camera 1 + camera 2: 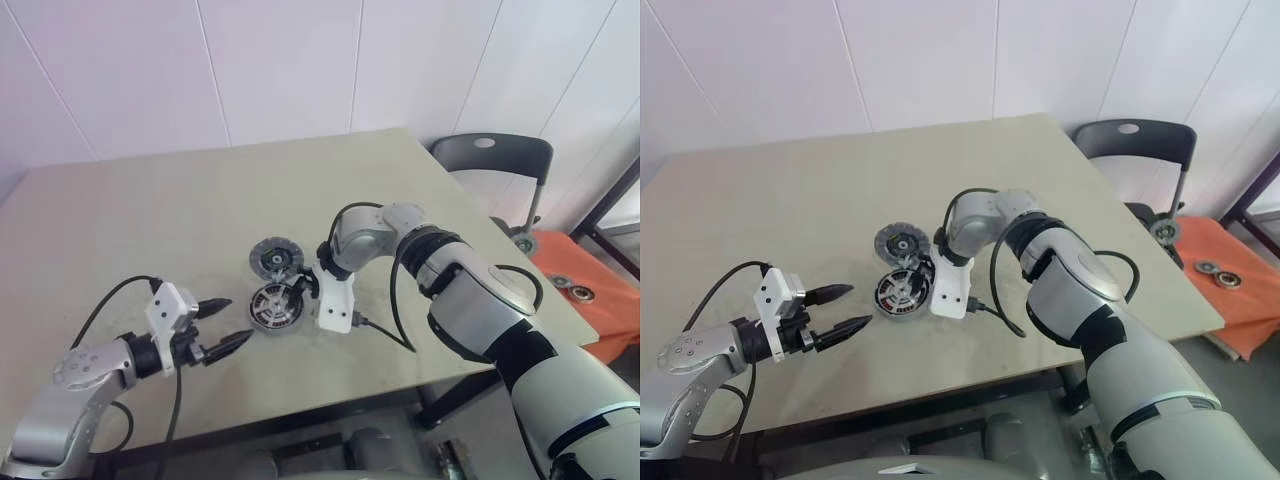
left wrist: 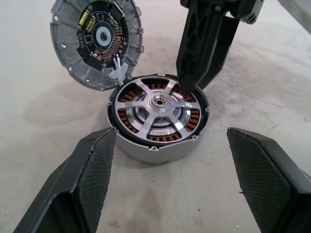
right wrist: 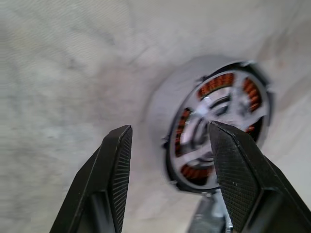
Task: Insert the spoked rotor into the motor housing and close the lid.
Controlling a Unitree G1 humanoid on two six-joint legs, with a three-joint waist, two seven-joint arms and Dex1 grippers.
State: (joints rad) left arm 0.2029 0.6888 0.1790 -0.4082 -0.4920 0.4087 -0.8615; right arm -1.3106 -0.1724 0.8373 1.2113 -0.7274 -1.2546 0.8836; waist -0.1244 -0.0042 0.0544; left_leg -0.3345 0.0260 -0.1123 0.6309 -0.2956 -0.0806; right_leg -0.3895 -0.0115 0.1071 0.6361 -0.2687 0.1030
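Observation:
The motor housing [image 1: 275, 305] stands near the table's middle, copper windings visible. The spoked rotor [image 2: 158, 109] sits inside it, silver spokes over the windings. The lid [image 1: 275, 262] lies just behind, touching the housing's rim, its inner face with a dark circuit board up. My right gripper [image 1: 300, 285] points down at the housing's right rim, open. One of its fingers [image 3: 238, 179] is over the rotor and the other is outside the wall [image 3: 163, 116]. My left gripper [image 1: 238, 320] hovers open a short way left of the housing, nothing between its fingers [image 2: 92, 174].
The beige table [image 1: 150, 220] reaches far back and left. Its front edge runs just below my left arm. A dark chair [image 1: 490, 160] stands beyond the right corner. An orange sheet [image 1: 590, 270] with small metal parts lies at right.

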